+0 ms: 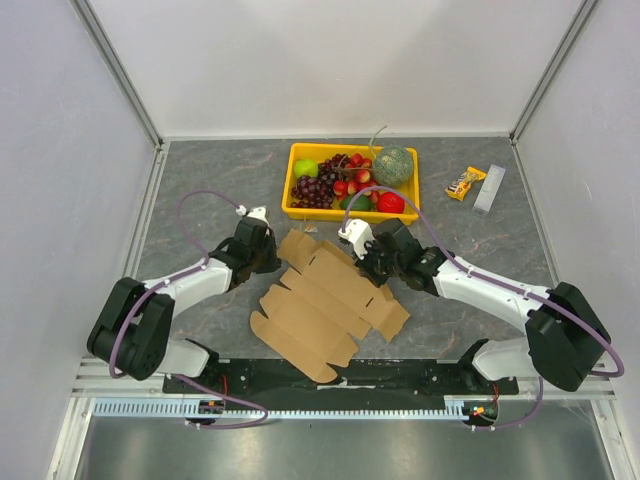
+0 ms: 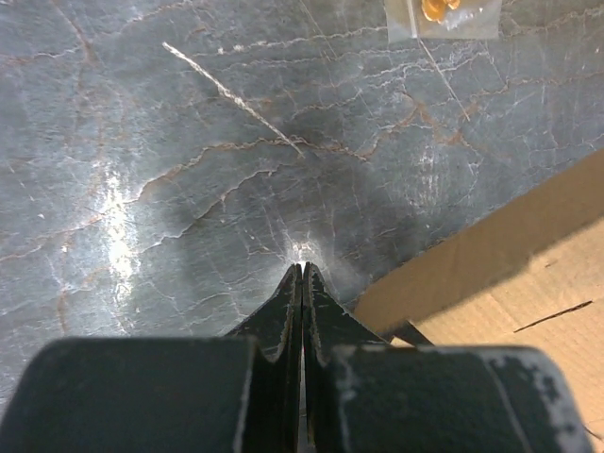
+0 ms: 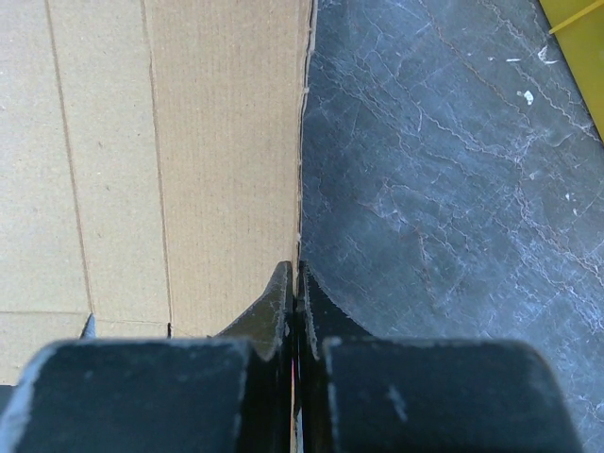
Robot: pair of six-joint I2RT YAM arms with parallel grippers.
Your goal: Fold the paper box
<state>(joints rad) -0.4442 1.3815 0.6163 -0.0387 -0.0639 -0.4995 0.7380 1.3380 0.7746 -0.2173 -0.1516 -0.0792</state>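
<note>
— Room around the paper box (image 1: 325,305)?
— It lies with its right side raised, mid-desk (image 1: 200,180) toward the near edge. Open surface on its left and right; yellow tray (image 1: 296,180) at the far edge, near the sheet's far corner.
— Claws?
— Left gripper (image 2: 302,269) clenched, grips nothing, tips on desk just beside cardboard edge. Right gripper (image 3: 295,269) clenched at the opposite edge, pinching the cardboard.

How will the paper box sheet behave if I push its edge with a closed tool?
The paper box is a thin die-cut sheet, so it probably slides easily on the smooth table rather than lifting. Its many creases and flaps suggest it would bend at the folds, not stay stiff.
</note>
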